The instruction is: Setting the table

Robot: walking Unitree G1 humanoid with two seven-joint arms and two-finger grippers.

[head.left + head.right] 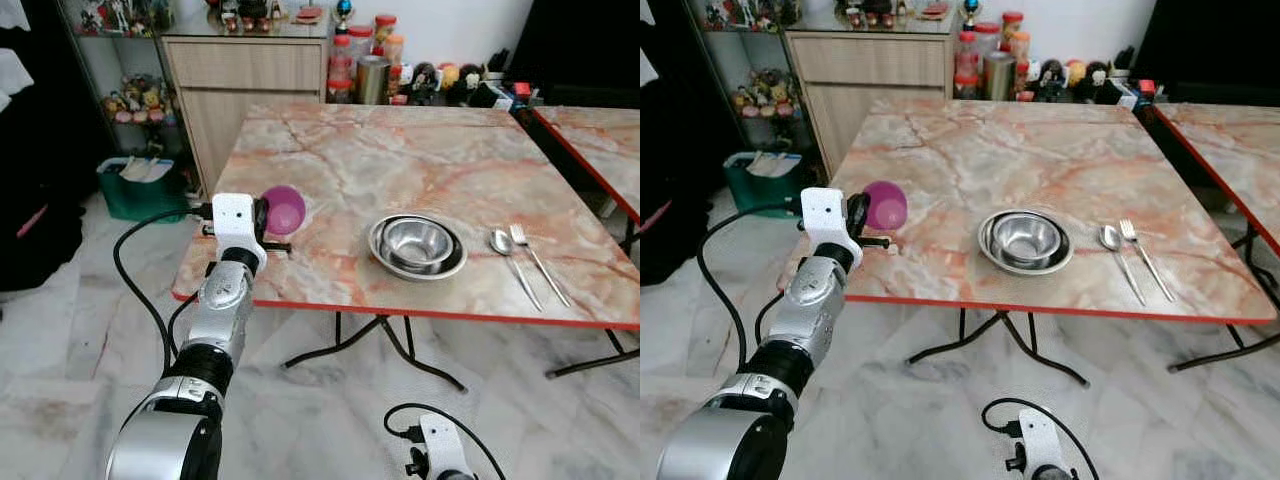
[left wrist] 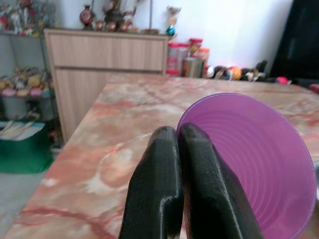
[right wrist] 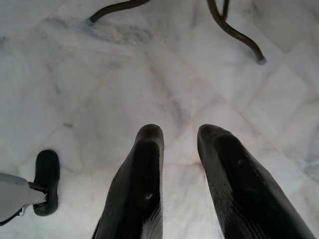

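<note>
My left gripper (image 1: 268, 226) is shut on the rim of a purple plastic cup (image 1: 285, 209). It holds the cup tilted on its side well above the marble table (image 1: 400, 150), near the table's front left corner. The cup (image 2: 249, 159) opens toward the wrist camera, with my black fingers (image 2: 199, 179) pinched at its edge. A steel bowl (image 1: 417, 244) nested in a wider steel dish sits at the front middle. To its right lie a spoon (image 1: 508, 257) and a fork (image 1: 537, 262), side by side. My right gripper (image 3: 179, 132) hangs open over the floor.
A wooden cabinet (image 1: 245, 80) stands behind the table's left side, and jars and toys line the wall. A green bin (image 1: 140, 190) sits on the floor at left. A second marble table (image 1: 600, 140) stands at right. Black metal table legs (image 1: 400, 350) cross underneath.
</note>
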